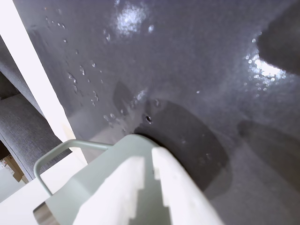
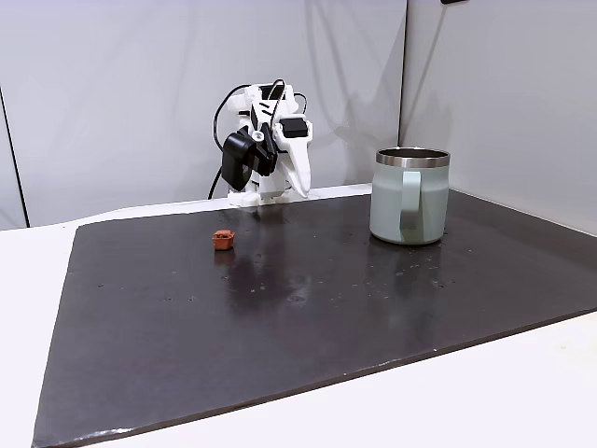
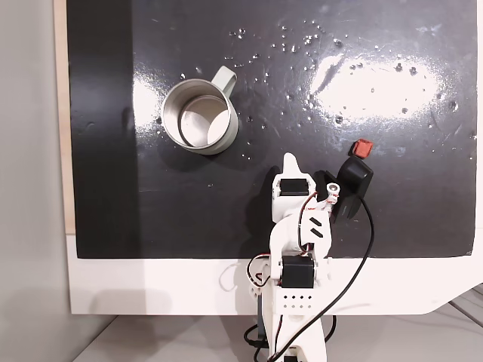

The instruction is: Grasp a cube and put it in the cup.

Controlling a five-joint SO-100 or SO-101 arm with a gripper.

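While hand (image 1: 149,161) sits closed, cube (image 2: 222,240) alone on mat (image 2: 308,308), cup (image 2: 409,196) well apart.

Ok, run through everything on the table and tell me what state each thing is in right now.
Cube: lying loose on the dark mat, not gripped, outside the cup.
Cup: upright, open top, nothing seen inside in the fixed view from above, handle free.
Gripper: shut, holding nothing, fingers together, above the mat.
Arm: folded back near its base, away from cube and cup.
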